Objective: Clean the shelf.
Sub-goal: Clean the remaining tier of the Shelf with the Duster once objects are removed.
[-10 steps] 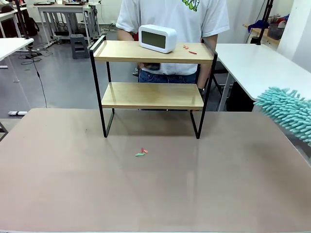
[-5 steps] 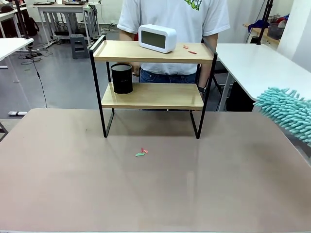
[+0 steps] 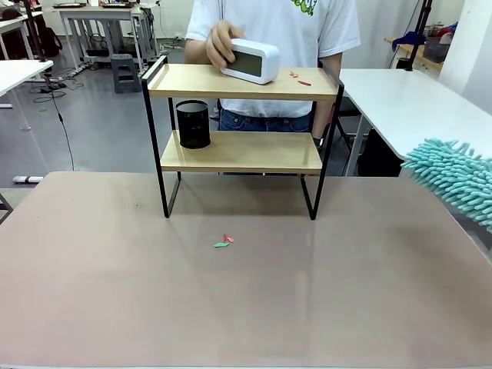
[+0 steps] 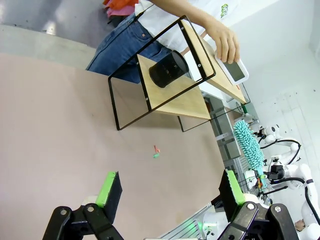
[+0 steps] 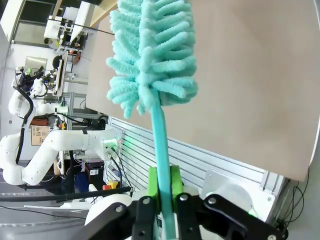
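1. My left gripper (image 4: 167, 187) hangs above the surface (image 3: 115, 292), its fingers wide apart and holding nothing.
2. My right gripper (image 5: 163, 184) is clamped on the handle of a teal duster (image 5: 150, 55).
3. The shelf (image 3: 254, 152) stands at the surface's far side, with a black cup (image 3: 193, 124) on its lower board.
4. A person's hand (image 3: 218, 42) grips the white clock (image 3: 255, 61) on the top board, near red scraps (image 3: 301, 80).

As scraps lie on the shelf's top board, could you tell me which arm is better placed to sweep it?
Right, probably: the right fingers are shut on the teal duster. The left fingers stand open and empty. The person's hand is on the clock on the shelf, so waiting seems wise.
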Controlling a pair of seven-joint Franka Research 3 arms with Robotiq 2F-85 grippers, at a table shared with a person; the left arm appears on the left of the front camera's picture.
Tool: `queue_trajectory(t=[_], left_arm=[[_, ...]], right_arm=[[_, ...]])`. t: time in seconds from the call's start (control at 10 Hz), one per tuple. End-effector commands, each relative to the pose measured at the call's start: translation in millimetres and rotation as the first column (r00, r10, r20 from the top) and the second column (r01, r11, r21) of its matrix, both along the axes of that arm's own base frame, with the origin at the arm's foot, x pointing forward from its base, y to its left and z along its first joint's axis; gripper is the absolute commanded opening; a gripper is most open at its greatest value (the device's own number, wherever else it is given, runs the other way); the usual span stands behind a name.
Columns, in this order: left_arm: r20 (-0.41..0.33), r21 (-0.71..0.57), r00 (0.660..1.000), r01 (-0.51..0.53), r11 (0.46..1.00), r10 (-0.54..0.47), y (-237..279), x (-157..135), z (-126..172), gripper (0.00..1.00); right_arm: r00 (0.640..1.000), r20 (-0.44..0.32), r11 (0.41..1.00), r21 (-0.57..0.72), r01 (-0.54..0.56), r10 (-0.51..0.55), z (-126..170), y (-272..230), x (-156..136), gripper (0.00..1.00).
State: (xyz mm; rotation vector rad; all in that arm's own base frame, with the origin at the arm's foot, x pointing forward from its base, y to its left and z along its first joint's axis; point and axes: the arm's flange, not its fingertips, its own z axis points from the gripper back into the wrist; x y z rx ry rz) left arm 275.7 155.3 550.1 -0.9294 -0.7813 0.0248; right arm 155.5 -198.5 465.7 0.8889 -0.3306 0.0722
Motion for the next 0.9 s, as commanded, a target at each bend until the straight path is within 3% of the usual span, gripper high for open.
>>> queue_trajectory(t=[0.0, 0.3, 0.4, 0.6, 0.7, 0.8], left_arm=[[0.024, -0.002, 1.000, 0.006, 1.000, -0.006, -2.0, 1.6, 0.1, 1.00], [0.024, -0.002, 1.000, 0.006, 1.000, -0.006, -2.0, 1.6, 0.1, 1.00], [0.024, -0.002, 1.000, 0.006, 1.000, -0.006, -2.0, 1.6, 0.1, 1.00], [0.024, -0.002, 1.000, 0.006, 1.000, -0.006, -2.0, 1.6, 0.1, 1.00], [0.024, -0.002, 1.000, 0.006, 1.000, -0.006, -2.0, 1.6, 0.1, 1.00], [0.024, -0.002, 1.000, 0.006, 1.000, -0.006, -2.0, 1.6, 0.1, 1.00]], right_arm=[[1.000, 0.012, 1.000, -0.004, -0.014, 0.014, 1.1, -3.4, -0.5, 0.12], [1.000, 0.000, 1.000, 0.000, 0.000, 0.000, 0.0, 0.0, 0.0, 0.12], [0.998, 0.021, 0.995, -0.080, 0.059, -0.058, 18.6, 15.3, 9.7, 0.12], [0.971, 0.197, 0.971, -0.166, 0.170, -0.136, 91.3, 54.8, 24.5, 0.12], [0.934, 0.295, 0.931, -0.236, 0.278, -0.204, 131.3, 89.2, 33.7, 0.12], [0.924, 0.333, 0.914, -0.286, 0.289, -0.188, 156.9, 124.9, 45.1, 0.12]])
